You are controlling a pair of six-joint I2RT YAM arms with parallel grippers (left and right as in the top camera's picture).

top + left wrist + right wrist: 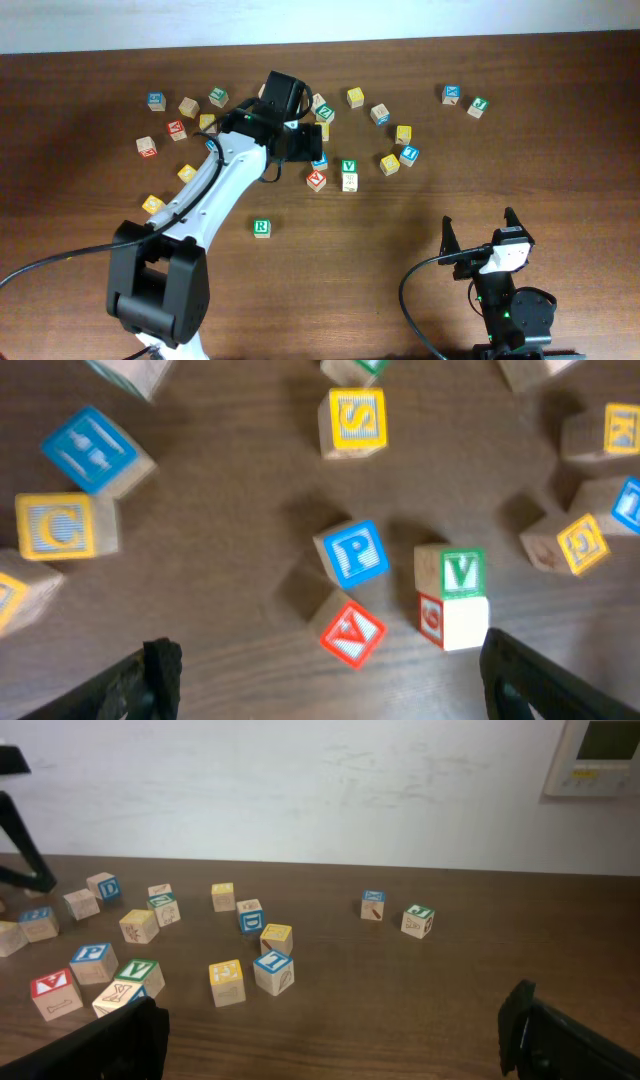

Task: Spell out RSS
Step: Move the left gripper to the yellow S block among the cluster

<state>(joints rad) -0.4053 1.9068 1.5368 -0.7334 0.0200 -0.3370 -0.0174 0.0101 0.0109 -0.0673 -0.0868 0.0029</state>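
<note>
Ideally the left claw [328, 665], wide open and empty, should reach forward and straddle the S block [356, 420] ahead squarely.

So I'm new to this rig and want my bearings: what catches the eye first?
The white-and-black left arm stretched over a scatter of wooden letter cubes on the far half of the dark wooden table. Next, one green-bordered R cube sitting alone nearer the front, and the right gripper parked front right, jaws open.

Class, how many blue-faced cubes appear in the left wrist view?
3: a blue cube upper left, the blue P cube at centre, a cropped blue cube at the right edge. Others may lie off-frame.
</note>
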